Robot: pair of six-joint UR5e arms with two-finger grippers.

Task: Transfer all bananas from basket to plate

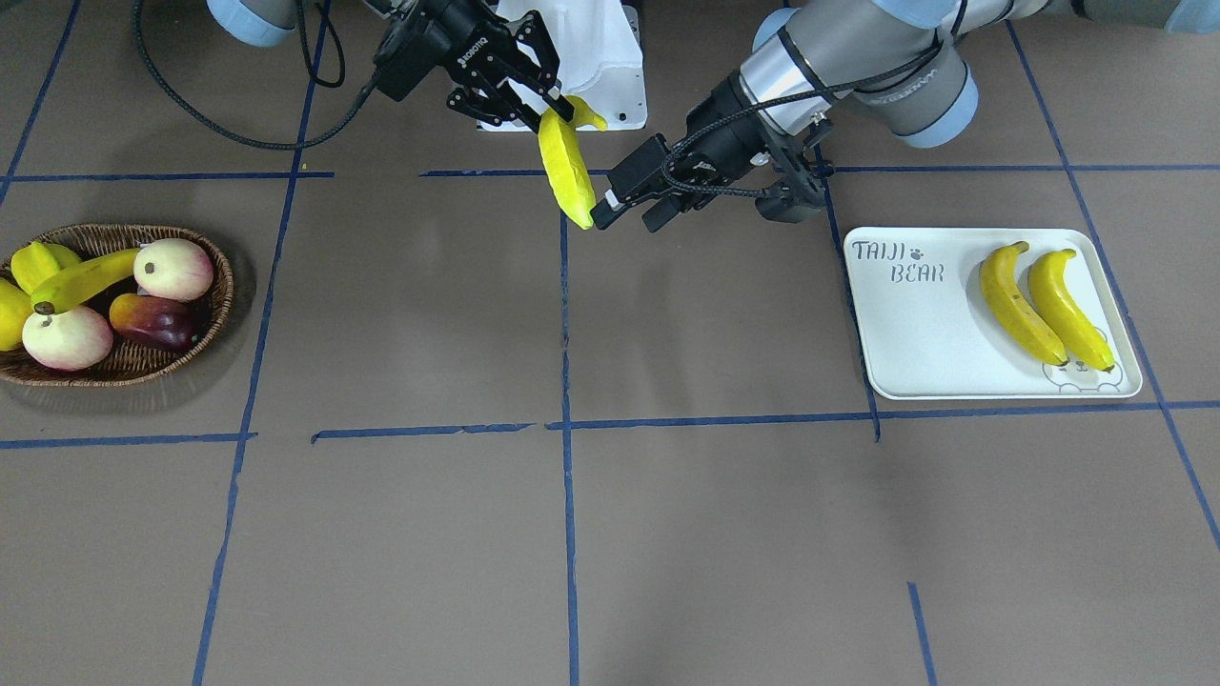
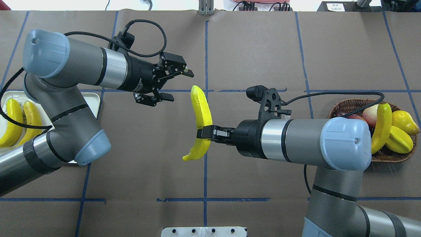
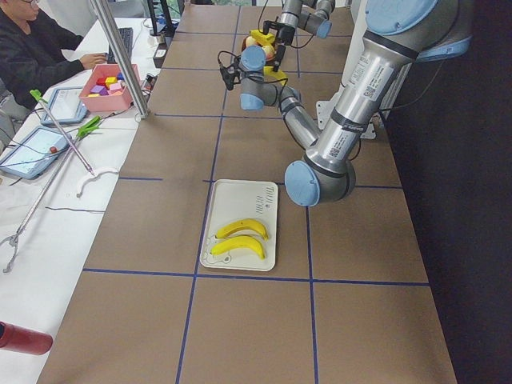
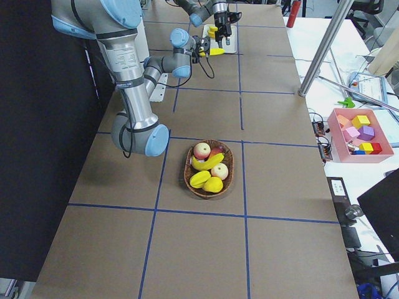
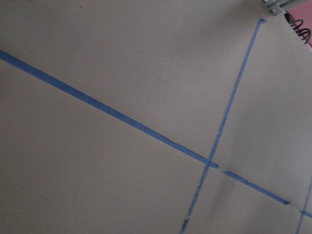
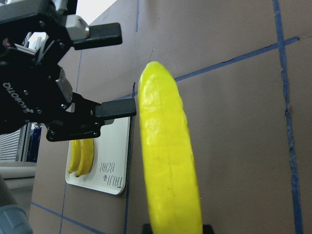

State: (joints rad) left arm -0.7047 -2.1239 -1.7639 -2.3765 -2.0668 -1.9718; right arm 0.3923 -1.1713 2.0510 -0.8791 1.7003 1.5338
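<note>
I am watching right pincer (image 2: 205,131) pinching banana (image 2: 201,112) at mid-length, holding it in air over counter (image 2: 263,49) centre. Left pincer (image 2: 179,85) hovering spread near banana's free end; contact unclear to me. 2 bananas (image 1: 1018,305) lying side by side on plate (image 1: 915,324). 1 banana (image 1: 86,279) lying in basket (image 1: 143,357) among other fruit.

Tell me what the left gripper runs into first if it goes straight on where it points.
Probably the free end of the banana that the right gripper holds. The open left gripper aims at it, and the right wrist view shows that end just ahead of its fingers, though depth is unclear.
</note>
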